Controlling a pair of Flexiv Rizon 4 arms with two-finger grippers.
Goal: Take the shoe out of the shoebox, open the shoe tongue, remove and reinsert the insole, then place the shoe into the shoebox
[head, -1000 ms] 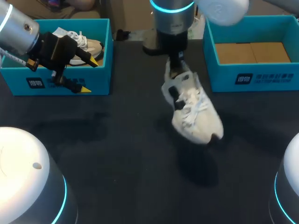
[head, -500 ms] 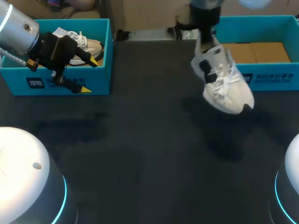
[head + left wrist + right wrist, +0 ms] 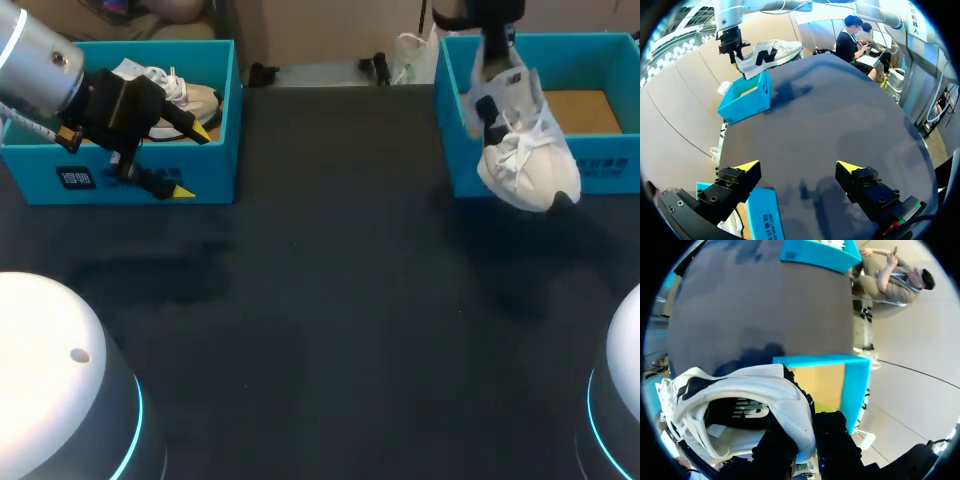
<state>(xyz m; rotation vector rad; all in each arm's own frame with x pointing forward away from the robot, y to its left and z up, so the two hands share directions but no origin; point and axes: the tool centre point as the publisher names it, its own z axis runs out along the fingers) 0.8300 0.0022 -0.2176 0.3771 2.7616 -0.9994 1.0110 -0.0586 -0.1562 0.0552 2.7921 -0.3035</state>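
One shoe point(image 3: 525, 150) aloft, over shoebox point(image 3: 612, 168) front edge

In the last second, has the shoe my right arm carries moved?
Yes. The white shoe has gone from the middle of the table to the right, and now hangs over the front wall of the right-hand shoebox.

White lace-up sneaker point(image 3: 525, 150) bore black side markings; turquoise cardboard shoebox point(image 3: 610, 170) showed tan floor, dark print on front; matte black tabletop point(image 3: 330, 320) was unpatterned.
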